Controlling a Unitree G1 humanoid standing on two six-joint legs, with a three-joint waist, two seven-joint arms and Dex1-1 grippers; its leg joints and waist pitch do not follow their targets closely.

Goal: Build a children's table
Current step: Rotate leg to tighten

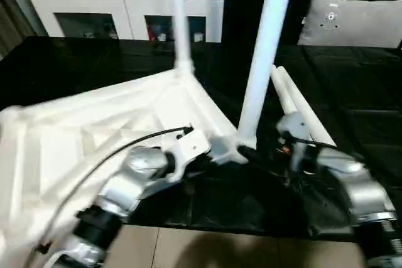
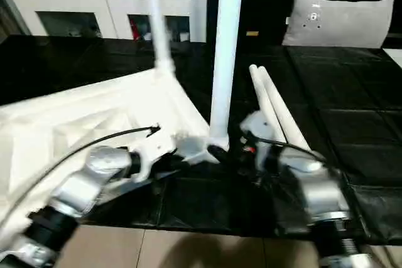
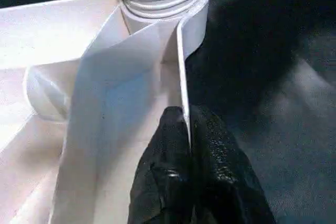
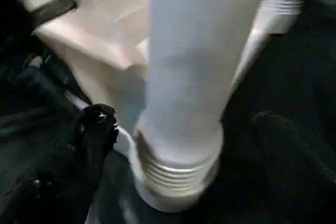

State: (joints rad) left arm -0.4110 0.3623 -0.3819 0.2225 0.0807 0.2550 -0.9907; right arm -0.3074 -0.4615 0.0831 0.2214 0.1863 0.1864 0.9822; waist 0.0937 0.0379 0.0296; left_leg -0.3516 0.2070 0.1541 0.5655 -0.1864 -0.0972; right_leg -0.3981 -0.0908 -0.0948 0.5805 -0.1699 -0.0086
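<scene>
Tabletop (image 1: 94, 136) upside down on black mat (image 1: 352, 92), two legs (image 1: 264, 54) upright in its corner sockets, two spare legs (image 2: 276, 114) lying beside. Left gripper (image 3: 189, 129) clamped on the tabletop's rim; right gripper (image 4: 157, 145) spread wide around the near leg's threaded base — risk of a loose, half-screwed leg tipping. White cabinet (image 1: 125, 10) and grey pillow (image 1: 352, 23) behind.

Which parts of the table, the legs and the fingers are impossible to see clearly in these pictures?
- Tops of the two standing legs: cut off by the upper edge in both eye views.
- Far left of the tabletop: cut by the picture edge; the left forearm covers part.
- The two lying legs: their near ends are hidden behind the right gripper.
- How deep the near leg is screwed in: thread still shows in the right wrist view, the rest sits inside the socket.
</scene>
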